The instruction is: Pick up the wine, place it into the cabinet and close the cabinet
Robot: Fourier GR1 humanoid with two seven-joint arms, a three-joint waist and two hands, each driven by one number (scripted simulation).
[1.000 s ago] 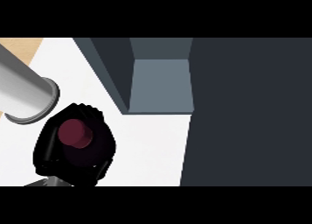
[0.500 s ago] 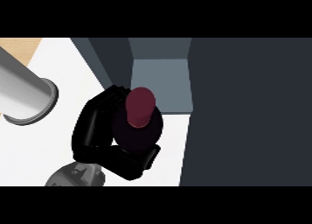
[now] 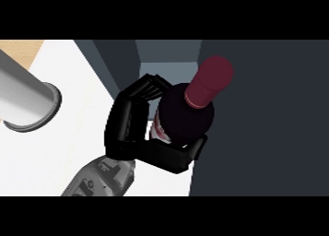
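Here your left robot hand (image 3: pixel 136 133) curls round the wine bottle (image 3: pixel 187 115), holding it above the white counter (image 3: pixel 51 156); its dark-red cap points toward the open cabinet (image 3: pixel 163 50).

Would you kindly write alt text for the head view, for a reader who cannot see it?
A black hand is curled round a dark wine bottle with a maroon cap, holding it tilted toward the open grey cabinet at the top. A grey forearm crosses the white counter at left.
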